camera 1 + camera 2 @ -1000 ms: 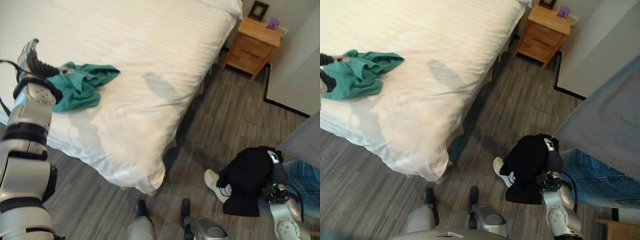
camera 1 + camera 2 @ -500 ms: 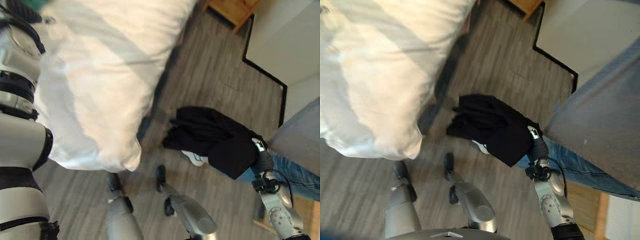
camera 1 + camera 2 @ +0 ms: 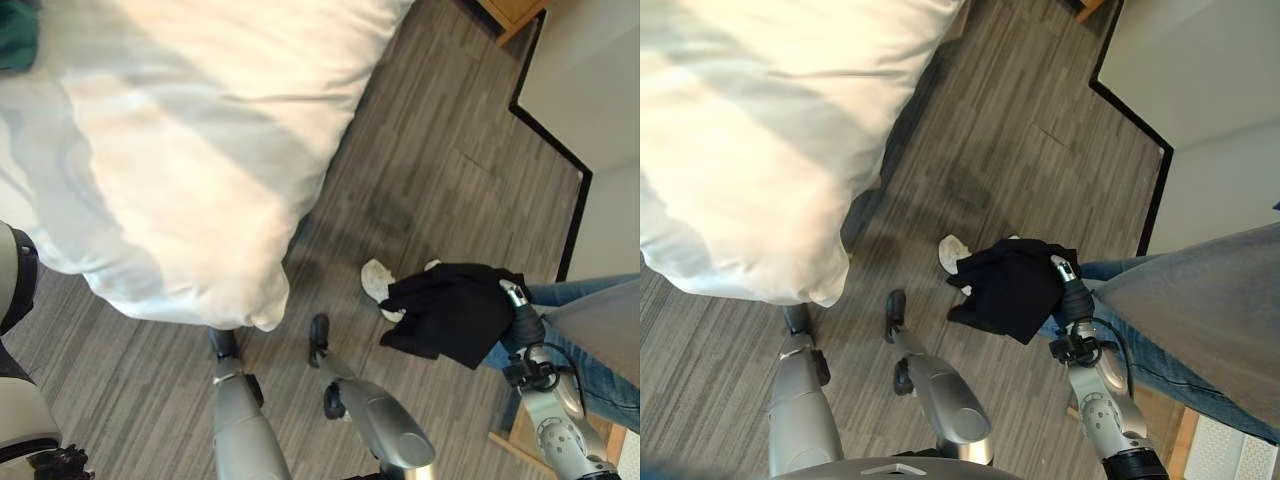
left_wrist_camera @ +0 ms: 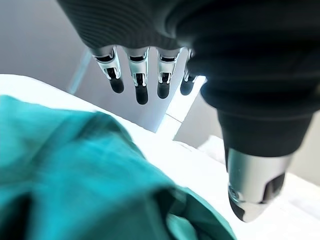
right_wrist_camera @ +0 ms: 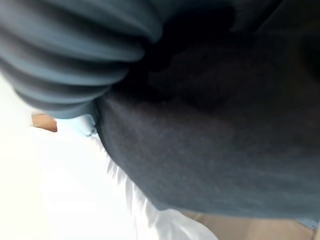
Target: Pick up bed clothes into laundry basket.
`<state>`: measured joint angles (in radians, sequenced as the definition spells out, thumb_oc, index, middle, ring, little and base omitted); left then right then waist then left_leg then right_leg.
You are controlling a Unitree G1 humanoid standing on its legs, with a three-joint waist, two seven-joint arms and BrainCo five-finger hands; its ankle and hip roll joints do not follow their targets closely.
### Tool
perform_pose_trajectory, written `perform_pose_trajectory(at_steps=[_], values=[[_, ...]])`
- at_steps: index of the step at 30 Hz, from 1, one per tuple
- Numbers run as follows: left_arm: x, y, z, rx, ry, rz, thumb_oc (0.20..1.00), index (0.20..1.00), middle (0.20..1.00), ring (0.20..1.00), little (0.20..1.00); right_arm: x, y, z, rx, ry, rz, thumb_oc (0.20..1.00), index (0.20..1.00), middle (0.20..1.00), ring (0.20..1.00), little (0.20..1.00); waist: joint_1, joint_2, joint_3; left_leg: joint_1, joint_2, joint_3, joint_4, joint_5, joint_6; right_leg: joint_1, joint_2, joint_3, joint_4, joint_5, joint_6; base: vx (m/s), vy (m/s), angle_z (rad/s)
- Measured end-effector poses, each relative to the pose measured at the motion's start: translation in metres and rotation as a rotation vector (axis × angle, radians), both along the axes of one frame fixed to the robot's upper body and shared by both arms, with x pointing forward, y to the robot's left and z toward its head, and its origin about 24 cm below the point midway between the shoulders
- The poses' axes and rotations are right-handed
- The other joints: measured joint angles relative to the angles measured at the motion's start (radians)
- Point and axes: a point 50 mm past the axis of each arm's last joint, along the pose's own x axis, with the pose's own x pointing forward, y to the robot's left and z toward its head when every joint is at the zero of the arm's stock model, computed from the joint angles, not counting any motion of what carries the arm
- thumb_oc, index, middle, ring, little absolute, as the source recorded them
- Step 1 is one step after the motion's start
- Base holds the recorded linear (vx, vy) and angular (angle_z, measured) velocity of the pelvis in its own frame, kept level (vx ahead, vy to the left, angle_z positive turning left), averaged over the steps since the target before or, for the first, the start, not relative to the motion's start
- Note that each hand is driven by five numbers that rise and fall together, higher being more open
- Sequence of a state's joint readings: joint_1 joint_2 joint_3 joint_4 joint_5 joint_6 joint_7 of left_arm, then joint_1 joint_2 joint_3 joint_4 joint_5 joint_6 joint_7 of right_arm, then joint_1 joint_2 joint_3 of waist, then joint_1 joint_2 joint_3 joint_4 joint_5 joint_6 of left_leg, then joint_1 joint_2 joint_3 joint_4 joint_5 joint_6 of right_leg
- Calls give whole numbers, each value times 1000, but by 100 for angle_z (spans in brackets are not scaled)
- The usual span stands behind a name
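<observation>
Over the grey wood-plank floor (image 3: 430,170), beside the bed (image 3: 180,150), the right hand (image 3: 524,322) is carrying a black garment (image 3: 450,312). The cloth is hanging bunched from that hand, clear of the floor. In the right wrist view the dark fabric (image 5: 210,125) is lying right against the ribbed cover, with the fingers hidden behind it, so I cannot tell whether they are clenching it or just supporting it.

Just behind the black garment a person's white shoe (image 3: 377,281) is resting on the floor, and a leg in blue jeans (image 3: 580,330) is reaching in from the right edge, close beside the right arm.

A white duvet (image 3: 760,130) is covering the bed, its corner drooping over the edge towards the floor. A teal garment (image 3: 17,38) is lying on the bed at the far left corner of the left eye view. In the left wrist view the left hand (image 4: 200,65) is hovering just above this teal cloth (image 4: 75,185); its fingers (image 4: 141,75) are hanging straight and released, thumb apart, not touching the fabric.

A corner of a wooden nightstand (image 3: 512,10) is showing at the top, next to a pale wall (image 3: 590,80) with a black skirting line.
</observation>
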<state>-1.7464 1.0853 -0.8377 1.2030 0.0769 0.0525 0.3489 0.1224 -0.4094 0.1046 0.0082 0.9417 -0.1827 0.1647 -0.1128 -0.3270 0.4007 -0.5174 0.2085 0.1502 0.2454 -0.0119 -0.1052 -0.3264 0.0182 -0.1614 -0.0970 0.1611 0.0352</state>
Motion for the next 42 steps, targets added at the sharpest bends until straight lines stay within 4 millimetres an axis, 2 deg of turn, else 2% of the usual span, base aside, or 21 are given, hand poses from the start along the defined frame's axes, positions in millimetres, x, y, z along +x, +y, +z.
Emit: perform_pose_trajectory(at_steps=[5, 8, 14, 19, 22, 27, 30, 35, 36, 37, 38, 39, 40, 41, 42], values=[[-3, 2, 3, -23, -15, -2, 1000, 1000, 1000, 1000, 1000, -4, 0, -2, -6, 6, 19, 200, 200, 200, 200, 200, 8, 7, -5, 0, -13, 1, 6, 2, 2, 4, -14, 0, 0, -3, 1, 18, -3, 3], [-14, 11, 11, -23, -26, 49, 1000, 1000, 1000, 1000, 1000, -6, -2, -3, -16, 12, 25, 200, 200, 200, 200, 200, 8, 10, -7, -1, -16, 2, 11, 2, 2, 4, -17, 1, 0, -1, -1, 0, 0, 0], [-26, 35, 1, -78, 1, 119, 1000, 1000, 1000, 1000, 1000, -6, -1, 8, -32, -33, 56, 200, 200, 200, 200, 200, 7, 21, -28, -37, -16, -4, 28, -2, -2, -19, -17, -1, 0, -3, 4, 4, 13, 1], [-29, 44, -5, -112, 16, 133, 1000, 1000, 1000, 1000, 1000, -5, 2, 17, -55, -66, 87, 200, 200, 200, 200, 200, 1, 0, -42, -125, -12, -25, 45, -1, 0, -91, -4, -5, -1, 11, 11, 28, -5, 4], [-29, 43, -5, -111, 11, 130, 1000, 1000, 1000, 1000, 1000, -1, 4, 19, -61, -73, 97, 200, 200, 200, 200, 200, -5, -11, -44, -166, -11, -29, 52, 1, 3, -125, -3, -10, -1, 20, 16, -5, -1, 1], [-12, 17, -1, -30, -54, 58, 1000, 1000, 1000, 1000, 1000, 3, 20, 15, -46, -65, 136, 200, 200, 200, 200, 200, -19, -38, -38, -200, -12, -40, 60, 6, 11, -152, -2, -22, -1, 24, 19, -70, -11, 4], [0, 0, -5, -4, -92, 3, 1000, 1000, 1000, 1000, 1000, 1, 21, 12, -35, -56, 131, 200, 200, 200, 200, 200, -19, -42, -37, -210, -12, -47, 63, 2, 5, -158, -2, -23, -1, 24, 20, -5, -11, 1], [27, -39, -19, -200, -213, -312, 1000, 1000, 1000, 1000, 1000, 1, 15, -3, -36, 2, 96, 200, 200, 200, 200, 200, -14, -47, -32, -210, -15, -51, 57, 6, 10, -156, -4, -27, -1, 18, 27, -15, -17, 4], [31, -44, -21, -236, -222, -366, 934, 934, 934, 934, 934, 1, 14, -4, -37, 8, 90, 200, 200, 200, 200, 200, -15, -47, -32, -209, -16, -51, 56, 8, 13, -156, -5, -26, -1, 19, 26, 0, 0, 0], [34, -51, -22, -310, -258, -453, 671, 671, 671, 671, 671, 1, 14, -5, -36, 16, 84, 200, 200, 200, 200, 200, -17, -47, -32, -204, -17, -50, 55, 12, 18, -152, -5, -25, -1, 20, 25, 0, 0, 0], [36, -56, -23, -333, -264, -487, 520, 520, 520, 520, 520, 1, 13, -6, -38, 22, 78, 200, 200, 200, 200, 200, -18, -46, -31, -195, -19, -50, 54, 12, 18, -144, -5, -25, -1, 20, 25, 0, 0, 0], [38, -59, -25, -346, -264, -506, 442, 442, 442, 442, 442, 1, 13, -6, -39, 26, 76, 200, 200, 200, 200, 200, -17, -46, -31, -190, -19, -50, 54, 12, 18, -138, -5, -25, -1, 20, 25, -31, -23, 0], [41, -65, -28, -355, -259, -541, 285, 285, 285, 285, 285, 1, 13, -7, -41, 29, 73, 200, 200, 200, 200, 200, -16, -46, -31, -177, -19, -49, 53, 11, 17, -126, -6, -24, -1, 19, 26, 0, 0, 0], [45, -73, -31, -349, -236, -583, 225, 225, 225, 225, 225, 1, 12, -7, -53, 27, 71, 200, 200, 200, 200, 200, -17, -46, -31, -170, -19, -49, 53, 10, 17, -120, -6, -24, -1, 19, 27, -33, -27, -1], [46, -78, -33, -348, -235, -611, 200, 200, 200, 200, 200, 1, 12, -7, -61, 26, 70, 200, 200, 200, 200, 200, -17, -46, -31, -168, -19, -49, 53, 10, 17, -119, -7, -23, -1, 18, 27, 0, 0, 0]])
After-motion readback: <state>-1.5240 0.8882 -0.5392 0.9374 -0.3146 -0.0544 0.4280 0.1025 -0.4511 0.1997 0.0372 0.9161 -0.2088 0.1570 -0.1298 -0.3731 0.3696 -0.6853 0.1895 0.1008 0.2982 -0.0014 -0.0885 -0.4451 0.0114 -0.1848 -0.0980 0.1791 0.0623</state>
